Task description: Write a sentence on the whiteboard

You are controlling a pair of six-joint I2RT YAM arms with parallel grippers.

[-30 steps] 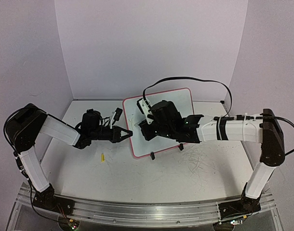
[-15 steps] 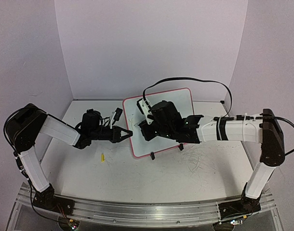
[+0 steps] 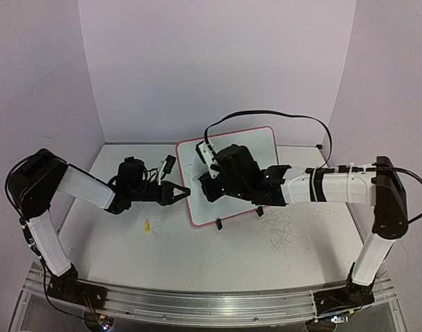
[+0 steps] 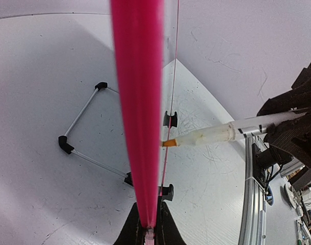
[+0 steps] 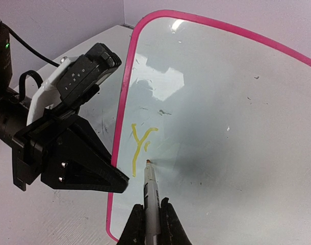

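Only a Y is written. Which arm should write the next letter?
Right. The right hand grips the marker, tip by the yellow Y on the whiteboard; the left hand is clamped on the board's pink rim.

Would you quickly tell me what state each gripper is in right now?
Left gripper: closed on the pink rim of the whiteboard.
Right gripper: closed on a marker, with its tip at the board.
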